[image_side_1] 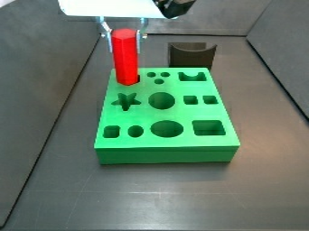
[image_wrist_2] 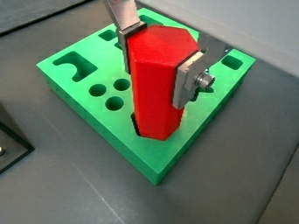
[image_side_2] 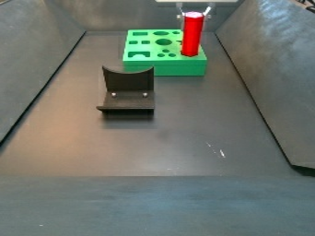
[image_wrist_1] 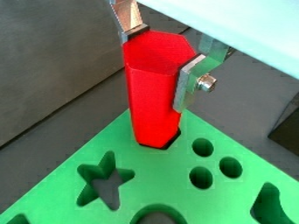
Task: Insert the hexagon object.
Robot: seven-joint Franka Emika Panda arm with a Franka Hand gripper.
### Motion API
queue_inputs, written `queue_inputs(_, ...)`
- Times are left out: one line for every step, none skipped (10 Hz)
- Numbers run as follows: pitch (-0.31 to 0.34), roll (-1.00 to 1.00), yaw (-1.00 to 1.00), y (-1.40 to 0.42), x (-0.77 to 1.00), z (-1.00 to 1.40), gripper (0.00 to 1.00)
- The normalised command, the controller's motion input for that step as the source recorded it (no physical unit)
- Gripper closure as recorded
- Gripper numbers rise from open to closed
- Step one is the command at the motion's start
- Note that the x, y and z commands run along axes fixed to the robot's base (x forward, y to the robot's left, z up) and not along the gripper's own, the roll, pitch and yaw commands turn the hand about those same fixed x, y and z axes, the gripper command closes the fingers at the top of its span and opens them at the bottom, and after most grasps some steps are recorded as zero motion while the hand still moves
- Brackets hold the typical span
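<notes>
The upright red peg [image_wrist_2: 158, 83] is gripped near its top by the end effector [image_wrist_2: 162, 59], its base just over a corner hole of the green block [image_wrist_2: 87, 109].

Claw [image_side_1: 126, 30] body cut by frame top; red peg [image_wrist_2: 158, 83] foot visible above green block [image_wrist_2: 87, 109] hole.

The gripper [image_wrist_2: 158, 51] hangs above one corner of the green block [image_side_1: 163, 113] and points straight down. Its two silver fingers [image_wrist_1: 191, 80] are closed on the upper part of the hexagon object [image_wrist_1: 155, 87], one plate on each opposite side. In both side views only the fingertips and the white wrist body are visible.
</notes>
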Motion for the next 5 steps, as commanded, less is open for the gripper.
queue_inputs(0.0, -0.08, 0.09, 0.24, 0.05, -0.33, 1.0)
queue_inputs(0.0, -0.09, 0.01, 0.06, 0.31, -0.54, 1.0)
queue_inputs(0.0, -0.07, 0.03, 0.0, 0.29, -0.6, 1.0)
queue_inputs(-0.09, -0.15, 0.0, 0.0, 0.0, -0.81, 1.0)
queue_inputs(-0.093, -0.14, 0.0, 0.0, 0.0, -0.84, 1.0)
